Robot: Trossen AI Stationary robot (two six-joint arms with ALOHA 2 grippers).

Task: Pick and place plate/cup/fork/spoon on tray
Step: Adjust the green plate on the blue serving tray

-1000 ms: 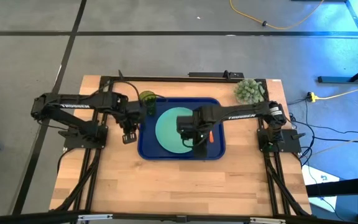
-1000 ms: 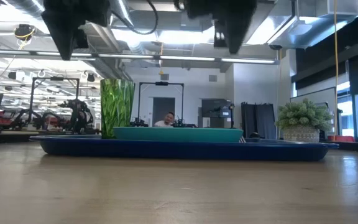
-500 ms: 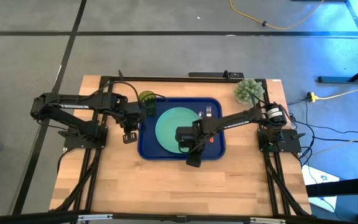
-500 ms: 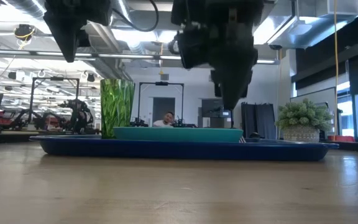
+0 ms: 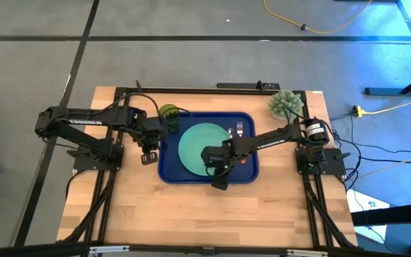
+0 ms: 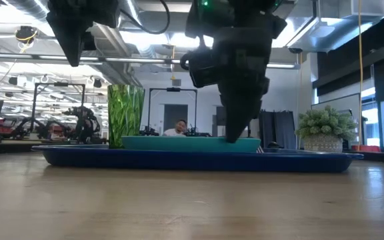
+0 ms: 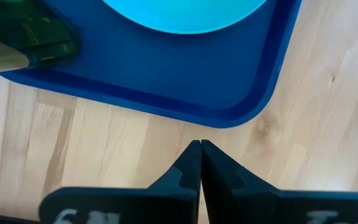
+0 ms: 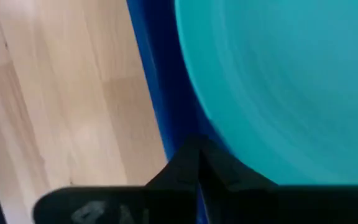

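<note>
Came down from above plate's right edge toward tray's [image 5: 167, 170] near rim since a second ago: right gripper [image 5: 218, 181], fingers pressed shut, empty. Plate [image 5: 199, 148], cup [image 5: 168, 112], fork [image 5: 230, 133], spoon [image 5: 240, 129] all on tray; cutlery far-right of those jaws. Left gripper [image 5: 148, 157] shut, empty, beside tray's left edge.

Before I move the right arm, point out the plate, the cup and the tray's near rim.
plate [image 5: 198, 146]: high view, bare left part of its face.
cup [image 6: 125, 115]: low view, middle of its side wall.
tray [image 6: 179, 160]: low view, near rim.
</note>
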